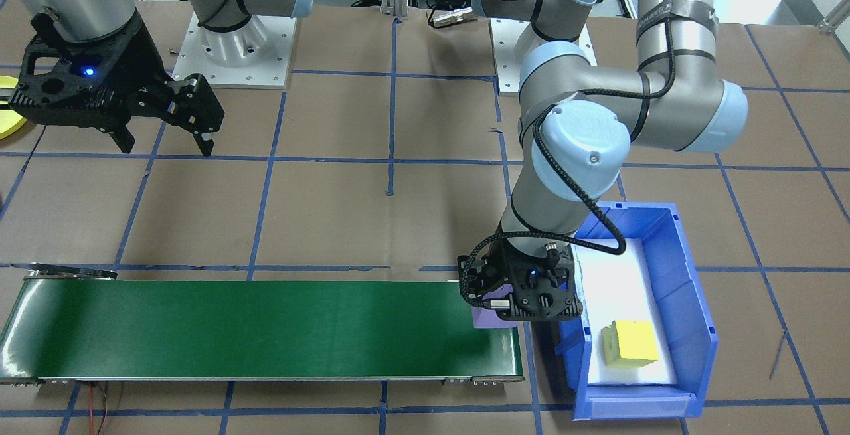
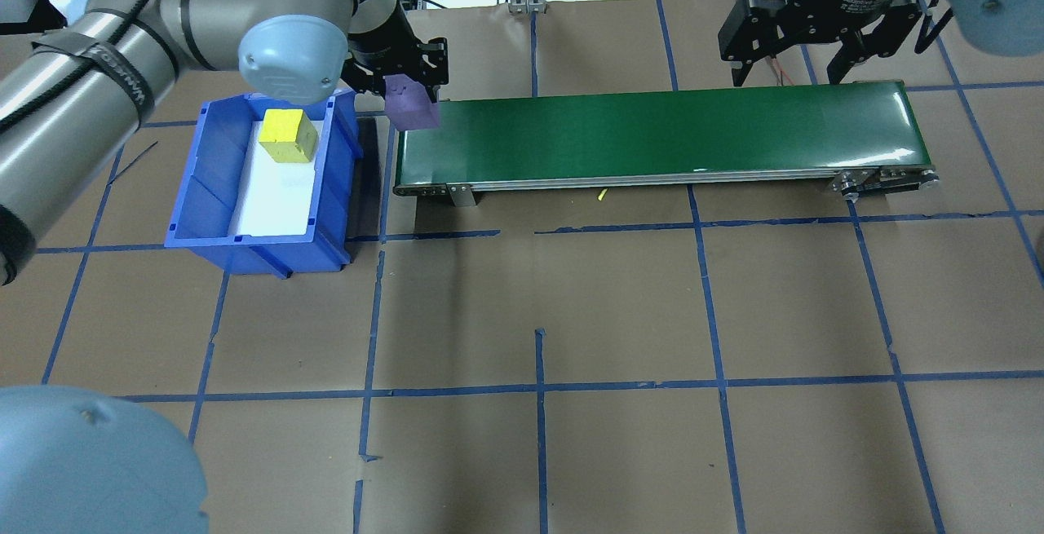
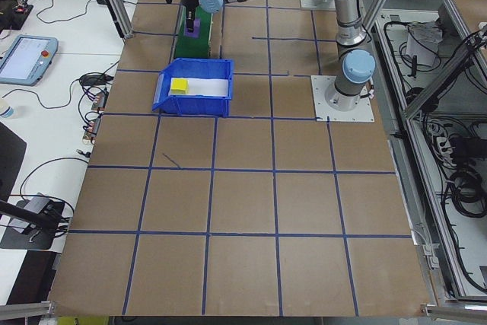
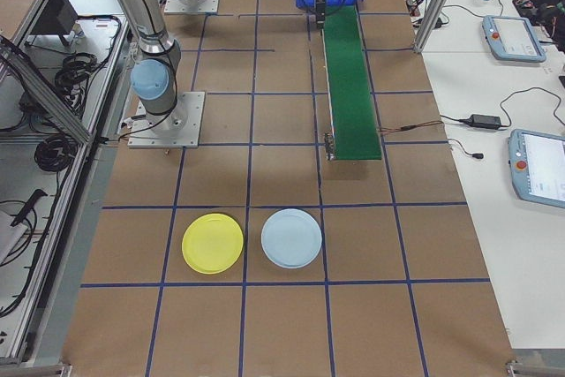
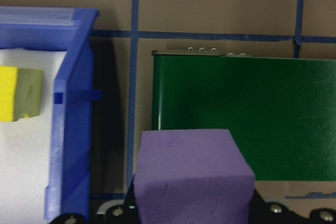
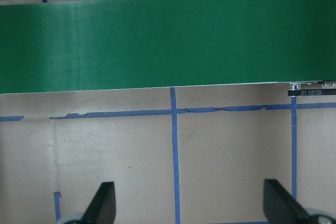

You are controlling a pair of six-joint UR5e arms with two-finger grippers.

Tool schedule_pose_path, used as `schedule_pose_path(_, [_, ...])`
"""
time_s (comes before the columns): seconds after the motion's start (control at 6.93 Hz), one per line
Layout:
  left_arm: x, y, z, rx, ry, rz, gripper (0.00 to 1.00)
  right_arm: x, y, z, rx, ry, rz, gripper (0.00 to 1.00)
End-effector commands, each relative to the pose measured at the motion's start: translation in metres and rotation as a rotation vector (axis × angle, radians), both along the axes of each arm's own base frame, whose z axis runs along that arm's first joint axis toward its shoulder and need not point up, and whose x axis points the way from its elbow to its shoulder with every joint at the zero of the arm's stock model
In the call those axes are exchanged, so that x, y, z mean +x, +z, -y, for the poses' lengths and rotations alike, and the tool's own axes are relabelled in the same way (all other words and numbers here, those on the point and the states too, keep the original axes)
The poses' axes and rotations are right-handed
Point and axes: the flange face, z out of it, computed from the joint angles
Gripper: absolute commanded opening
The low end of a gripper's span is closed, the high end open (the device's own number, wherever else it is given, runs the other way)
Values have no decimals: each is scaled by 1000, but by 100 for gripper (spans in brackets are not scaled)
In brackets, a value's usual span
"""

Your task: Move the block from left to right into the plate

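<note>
Yellow plate (image 4: 212, 243), exterior-right and exterior front-facing views only

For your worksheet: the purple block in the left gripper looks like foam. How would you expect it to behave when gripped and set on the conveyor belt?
The purple block looks matte and soft-edged, so probably light and slightly squashy. Its flat faces suggest it will sit on the green belt without rolling. The left gripper holds it without visible slipping.

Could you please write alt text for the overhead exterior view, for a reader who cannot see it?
The left gripper holds a purple block at the left end of a long green conveyor belt. Beside it, a blue bin contains a yellow block. The right gripper hangs open at the belt's far right end, over a brown table gridded with blue tape.
</note>
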Motion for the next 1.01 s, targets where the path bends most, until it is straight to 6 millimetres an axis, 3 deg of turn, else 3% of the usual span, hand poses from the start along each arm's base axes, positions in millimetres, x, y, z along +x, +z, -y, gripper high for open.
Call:
schedule_pose_path(0.0, [-7, -30, 3, 14, -50, 6, 27, 0, 1, 0, -2, 0, 0, 100])
schedule_pose_path(0.43, [-9, -56, 0, 39, -89, 9, 36, 0, 1, 0, -2, 0, 0, 100])
schedule_pose_path(0.58, [-9, -60, 0, 25, -84, 8, 51, 0, 0, 0, 0, 0, 0, 100])
schedule_pose_path(0.72, [-9, -65, 0, 16, -83, 7, 94, 0, 0, 0, 0, 0, 0, 100])
schedule_pose_path(0.87, [-9, -72, -4, 17, -90, 8, 98, 0, 0, 0, 0, 0, 0, 100])
